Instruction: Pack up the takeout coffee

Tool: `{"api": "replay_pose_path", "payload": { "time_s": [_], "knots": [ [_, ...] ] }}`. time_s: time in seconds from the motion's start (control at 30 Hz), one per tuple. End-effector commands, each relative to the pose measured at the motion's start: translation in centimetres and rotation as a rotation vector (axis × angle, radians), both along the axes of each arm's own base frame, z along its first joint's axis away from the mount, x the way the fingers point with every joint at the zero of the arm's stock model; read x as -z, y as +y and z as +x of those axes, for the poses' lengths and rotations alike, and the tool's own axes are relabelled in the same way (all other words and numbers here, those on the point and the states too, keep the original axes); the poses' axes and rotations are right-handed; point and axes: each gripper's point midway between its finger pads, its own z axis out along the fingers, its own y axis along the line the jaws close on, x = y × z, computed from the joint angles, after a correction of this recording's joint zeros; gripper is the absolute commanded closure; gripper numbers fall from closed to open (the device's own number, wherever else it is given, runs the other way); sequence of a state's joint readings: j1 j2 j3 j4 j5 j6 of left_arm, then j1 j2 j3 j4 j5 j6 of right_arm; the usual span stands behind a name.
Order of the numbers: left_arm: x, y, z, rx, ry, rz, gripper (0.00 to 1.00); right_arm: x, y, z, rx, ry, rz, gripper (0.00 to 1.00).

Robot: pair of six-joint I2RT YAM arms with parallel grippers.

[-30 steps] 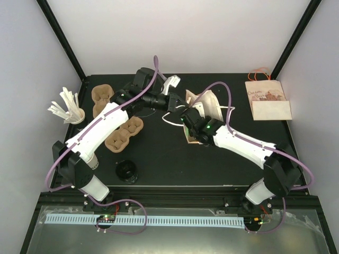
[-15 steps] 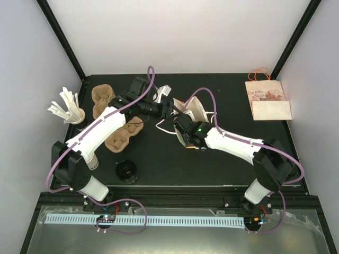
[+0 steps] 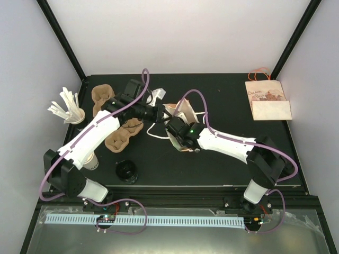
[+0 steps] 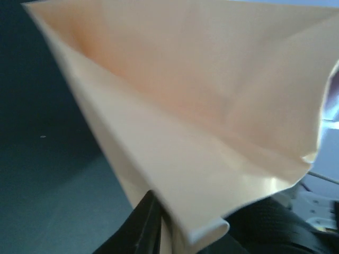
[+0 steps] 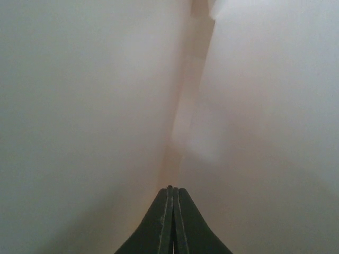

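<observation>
The tan paper bag (image 3: pixel 183 112) lies open in the middle of the black table. My left gripper (image 3: pixel 159 113) is at its left rim. In the left wrist view the bag's folded edge (image 4: pixel 201 222) runs between the fingers (image 4: pixel 145 225), and the gripper (image 4: pixel 190 222) is shut on it. My right gripper (image 3: pixel 177 131) reaches inside the bag. The right wrist view shows only the bag's pale inner walls (image 5: pixel 106 106) and the gripper (image 5: pixel 172 188) shut, with nothing seen between its fingers. A white cup (image 3: pixel 91 160) stands by the left arm, partly hidden.
Two brown pulp cup carriers (image 3: pixel 103 98) (image 3: pixel 124 133) lie at the left. A cup of white stirrers (image 3: pixel 69 108) stands at the far left edge. A black lid (image 3: pixel 127 170) sits near the front. Another printed paper bag (image 3: pixel 267 100) lies flat at the back right.
Both grippers and the bag have shifted left across the table. The left gripper stayed shut on the bag's rim. The right gripper stayed shut inside the bag.
</observation>
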State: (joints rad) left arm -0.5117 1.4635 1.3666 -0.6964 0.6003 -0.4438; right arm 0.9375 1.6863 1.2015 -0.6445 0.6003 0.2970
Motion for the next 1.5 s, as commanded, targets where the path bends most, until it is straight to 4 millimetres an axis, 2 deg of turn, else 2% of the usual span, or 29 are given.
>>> {"api": "replay_pose_path", "payload": {
  "time_s": [0.0,0.13,0.37,0.5,0.6,0.7,0.77,0.87,0.97,1.03,1.1,1.27,1.4,1.47],
  "knots": [
    [1.6,1.6,0.2,-0.048,0.001,0.107,0.91,-6.0,3.8,-0.1,-0.073,-0.104,0.128,0.98],
    [1.9,1.9,0.3,-0.046,0.007,0.113,0.98,-9.2,6.0,-1.4,-0.154,-0.103,0.202,0.95],
    [2.7,2.0,0.7,-0.044,0.011,0.103,0.98,-15.5,9.3,-4.5,-0.337,-0.081,0.396,0.9],
    [3.1,1.6,0.7,-0.03,0.03,0.073,0.98,-20.1,10.1,-6.3,-0.443,-0.113,0.551,0.8],
    [3.2,1.3,0.6,-0.025,0.046,0.051,0.99,-21.2,9.1,-5.2,-0.373,-0.151,0.516,0.8],
    [3.0,1.0,0.5,-0.022,0.053,0.032,0.98,-20.5,9.0,-4.5,-0.332,-0.129,0.445,0.8],
    [2.9,0.8,0.6,-0.017,0.05,0.016,0.98,-20.9,9.9,-5.3,-0.383,-0.099,0.489,0.79],
    [3.3,0.9,0.6,-0.018,0.05,0.018,0.98,-23.6,10.7,-7.4,-0.489,-0.094,0.642,0.74],
    [3.7,1.0,0.6,-0.01,0.045,0.011,0.98,-25.2,9.1,-8.1,-0.493,-0.13,0.724,0.66],
    [4.0,1.1,0.6,-0.009,0.04,0.006,0.98,-24.7,7.2,-7.6,-0.452,-0.123,0.727,0.65],
    [4.3,1.3,0.5,-0.007,0.036,-0.003,0.98,-22.8,4.9,-6.7,-0.391,-0.1,0.712,0.65],
    [4.7,1.5,0.1,-0.002,0.049,-0.017,0.98,-16.8,-0.4,-4.9,-0.243,-0.071,0.697,0.52],
    [4.8,1.8,-0.2,0.001,0.053,-0.014,0.98,-11.7,-2.8,-3.7,-0.173,-0.022,0.691,0.41],
    [4.7,1.9,-0.3,0.005,0.055,-0.016,0.98,-9.3,-3.3,-3.2,-0.146,0.013,0.663,0.31]
  ]
}}
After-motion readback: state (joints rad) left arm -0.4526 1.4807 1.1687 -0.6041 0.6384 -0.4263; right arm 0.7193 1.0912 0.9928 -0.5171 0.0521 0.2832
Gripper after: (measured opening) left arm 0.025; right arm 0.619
